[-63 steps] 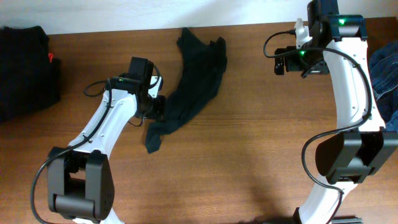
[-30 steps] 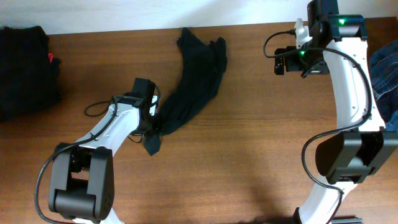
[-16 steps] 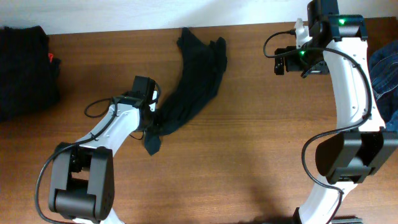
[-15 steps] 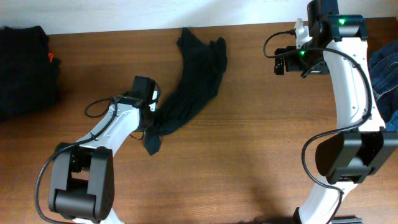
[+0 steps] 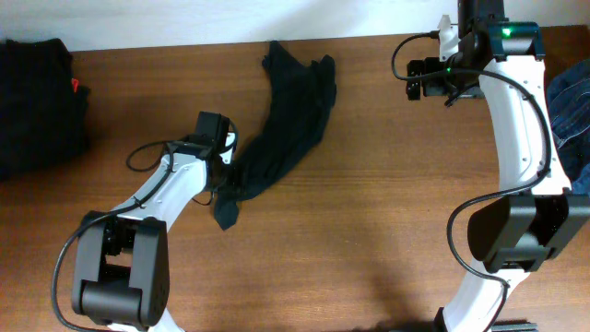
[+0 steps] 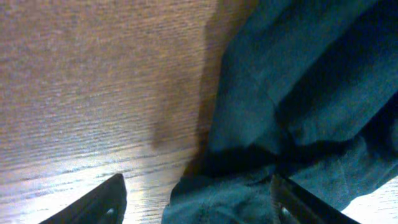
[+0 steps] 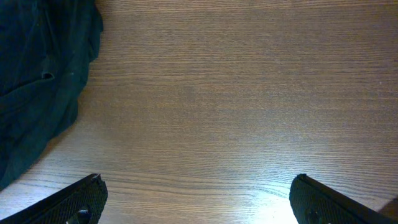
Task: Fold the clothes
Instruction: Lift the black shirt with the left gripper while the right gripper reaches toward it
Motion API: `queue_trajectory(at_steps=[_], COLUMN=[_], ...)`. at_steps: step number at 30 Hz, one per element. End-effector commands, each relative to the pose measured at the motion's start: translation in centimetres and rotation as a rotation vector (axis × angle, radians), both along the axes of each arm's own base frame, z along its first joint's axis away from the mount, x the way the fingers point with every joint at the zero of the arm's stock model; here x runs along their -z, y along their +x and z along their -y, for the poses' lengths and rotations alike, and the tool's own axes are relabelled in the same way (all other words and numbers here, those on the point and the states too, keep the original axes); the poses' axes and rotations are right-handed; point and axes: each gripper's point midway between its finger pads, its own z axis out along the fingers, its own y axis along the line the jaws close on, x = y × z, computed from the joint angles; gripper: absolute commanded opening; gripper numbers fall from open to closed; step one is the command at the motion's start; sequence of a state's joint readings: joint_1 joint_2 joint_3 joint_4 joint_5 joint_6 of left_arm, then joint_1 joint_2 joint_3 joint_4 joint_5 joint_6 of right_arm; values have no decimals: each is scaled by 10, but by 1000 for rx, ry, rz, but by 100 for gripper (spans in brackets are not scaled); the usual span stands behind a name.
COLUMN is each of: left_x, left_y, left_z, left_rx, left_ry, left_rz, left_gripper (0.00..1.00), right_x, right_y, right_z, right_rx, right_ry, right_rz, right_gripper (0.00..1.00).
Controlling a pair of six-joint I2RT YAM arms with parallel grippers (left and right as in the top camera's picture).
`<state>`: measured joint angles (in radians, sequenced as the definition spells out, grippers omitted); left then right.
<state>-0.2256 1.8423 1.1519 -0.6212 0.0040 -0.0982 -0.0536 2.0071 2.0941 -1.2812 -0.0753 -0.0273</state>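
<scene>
Dark garment: unfolded and crumpled into one long band on the bench. It runs from a bunched end near the far edge at 12 o'clock down to a narrow tail at about 7 o'clock. It sits slightly to the 9 o'clock side of the bench's middle.
Left tool: jaws spread wide, low over the tail end of the garment. In the left wrist view a ridge of dark cloth lies between the two tips, loose and not pinched. The tip on the 9 o'clock side is over bare wood, and the other is over the cloth.
Left arm: white, reaching from its base at 7 o'clock of the bench up toward 1 o'clock to meet the garment.
Right tool: jaws wide and holding nothing, with only bare wood between the tips. Overhead it hangs near the far edge at about 1 o'clock, well apart from the garment. In the right wrist view the garment fills the 9 to 10 o'clock corner.
Black pile: dark cloth heaped at the bench's 10 o'clock corner. A small red tag shows on its 3 o'clock side.
Blue cloth: bunched at the 3 o'clock edge, partly hidden behind the right arm.
</scene>
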Motion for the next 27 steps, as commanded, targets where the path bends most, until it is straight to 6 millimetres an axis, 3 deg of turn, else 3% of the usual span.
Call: queue_trajectory(at_steps=[1, 5, 8, 14, 22, 24, 26, 27], left_x=[-1, 3, 6, 18, 35, 34, 32, 31], left_y=[4, -1, -5, -12, -17, -14, -11, -9], left_z=[0, -1, -2, -6, -7, -6, -6, -6], left_rx=[42, 41, 41, 37, 37, 37, 37, 36], left_ry=[-4, 1, 2, 20, 27, 24, 22, 21], left_rz=[7, -11, -21, -36, -67, -57, -48, -43], left_gripper=[68, 42, 32, 30, 31, 19, 0, 0], right_x=[-8, -8, -8, -6, 12, 17, 22, 24], right_y=[-1, -2, -2, -10, -16, -17, -19, -20], right_z=[0, 0, 0, -15, -17, -19, -21, -23], right_rx=[1, 1, 1, -28, -30, -33, -35, -39], right_ry=[-1, -1, -1, 76, 90, 101, 111, 122], right_rz=[19, 19, 17, -17, -70, -84, -94, -101], right_gripper=[99, 99, 99, 99, 99, 99, 98, 93])
